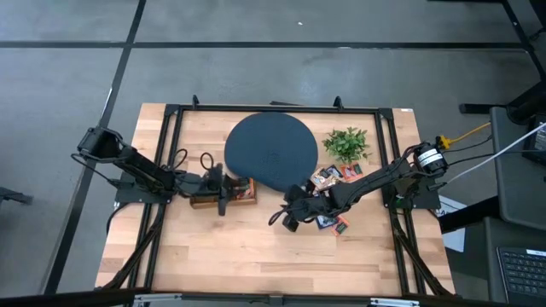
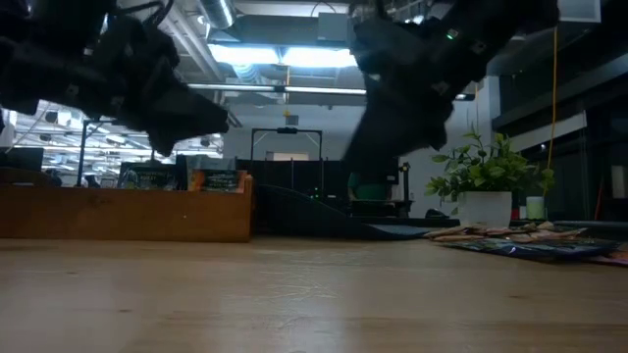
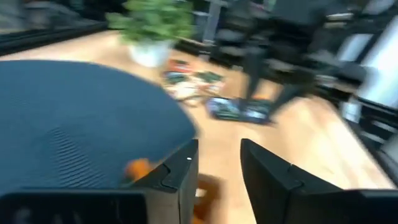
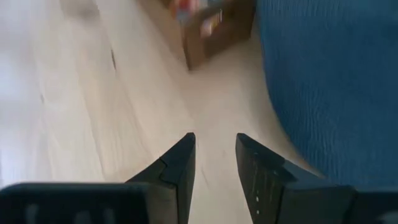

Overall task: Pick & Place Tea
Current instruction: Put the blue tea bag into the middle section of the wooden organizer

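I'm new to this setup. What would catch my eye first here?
The big dark round disc at the table's back centre. To its right stands a small green plant, with a scatter of tea sachets in front of it. A small wooden box sits by the left gripper.

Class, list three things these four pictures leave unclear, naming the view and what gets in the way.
1. Contents of the small wooden box: high view, the left hand covers it.
2. Print on the small flat tea sachets: high view, too small; left wrist view, blurred.
3. Some sachets in that pile: high view, hidden under the right arm.
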`<state>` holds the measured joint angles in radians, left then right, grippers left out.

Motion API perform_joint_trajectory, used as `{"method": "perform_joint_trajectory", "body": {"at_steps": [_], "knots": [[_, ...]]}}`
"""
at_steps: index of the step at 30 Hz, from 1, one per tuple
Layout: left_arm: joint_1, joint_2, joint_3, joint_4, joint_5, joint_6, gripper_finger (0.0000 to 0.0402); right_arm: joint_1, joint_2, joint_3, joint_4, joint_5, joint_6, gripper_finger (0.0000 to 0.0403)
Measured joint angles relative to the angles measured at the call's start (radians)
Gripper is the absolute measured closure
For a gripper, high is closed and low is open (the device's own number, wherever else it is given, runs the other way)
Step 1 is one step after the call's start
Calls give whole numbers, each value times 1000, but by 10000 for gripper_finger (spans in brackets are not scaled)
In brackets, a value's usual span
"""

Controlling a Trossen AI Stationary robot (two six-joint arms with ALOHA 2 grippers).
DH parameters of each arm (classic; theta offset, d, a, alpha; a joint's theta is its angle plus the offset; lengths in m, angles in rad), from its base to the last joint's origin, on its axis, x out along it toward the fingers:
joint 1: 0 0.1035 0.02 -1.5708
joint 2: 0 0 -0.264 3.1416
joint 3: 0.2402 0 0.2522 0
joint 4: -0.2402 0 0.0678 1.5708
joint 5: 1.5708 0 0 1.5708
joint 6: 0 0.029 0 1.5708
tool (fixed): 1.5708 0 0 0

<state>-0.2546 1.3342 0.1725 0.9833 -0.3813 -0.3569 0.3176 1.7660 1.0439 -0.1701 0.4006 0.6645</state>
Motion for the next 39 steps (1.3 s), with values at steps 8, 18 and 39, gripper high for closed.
{"method": "perform_joint_trajectory", "body": {"at_steps": [8, 18, 39], "knots": [[-43, 0, 122, -120, 65, 112, 290, 3, -12, 0, -209, -65, 152, 322], [-88, 0, 239, -352, 32, 109, 315, 3, -17, 0, -525, -101, 377, 396], [-132, 0, 239, -372, 22, 48, 340, 2, 81, 2, -350, -184, 400, 390]]}}
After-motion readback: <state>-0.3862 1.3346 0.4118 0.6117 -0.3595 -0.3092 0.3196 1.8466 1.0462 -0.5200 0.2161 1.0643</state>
